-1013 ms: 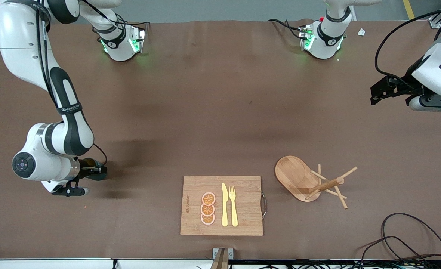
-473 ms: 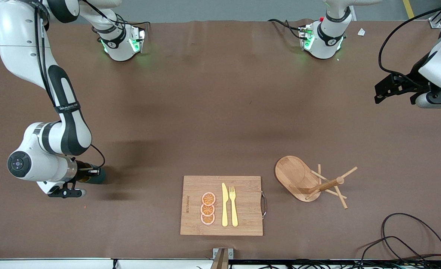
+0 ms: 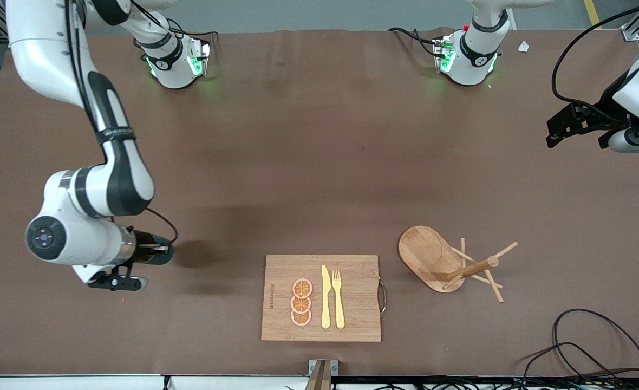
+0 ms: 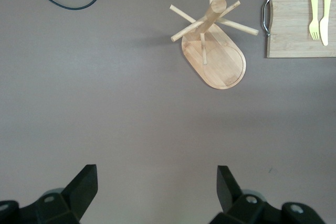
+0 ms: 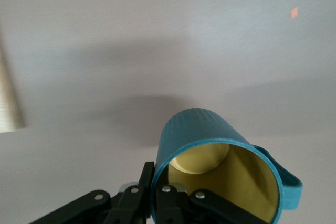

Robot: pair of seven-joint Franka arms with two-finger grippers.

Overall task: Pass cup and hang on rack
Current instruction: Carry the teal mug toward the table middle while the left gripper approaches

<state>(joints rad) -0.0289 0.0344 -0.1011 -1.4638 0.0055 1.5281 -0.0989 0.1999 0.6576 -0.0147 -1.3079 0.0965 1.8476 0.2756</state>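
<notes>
Both tools: right tool (image 5: 157, 195) clamps cup (image 5: 220, 156) rim | left tool (image 4: 157, 192) spread wide, empty

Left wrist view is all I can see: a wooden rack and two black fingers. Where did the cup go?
Observer: The right gripper has the cup, pinching its rim.
Child: Is it sitting on the table?
Observer: No, it is lifted, over bare table toward the right arm's end, beside the cutting board.
Child: What's on that board besides the fork?
Observer: Three orange slices and a yellow knife.
</notes>
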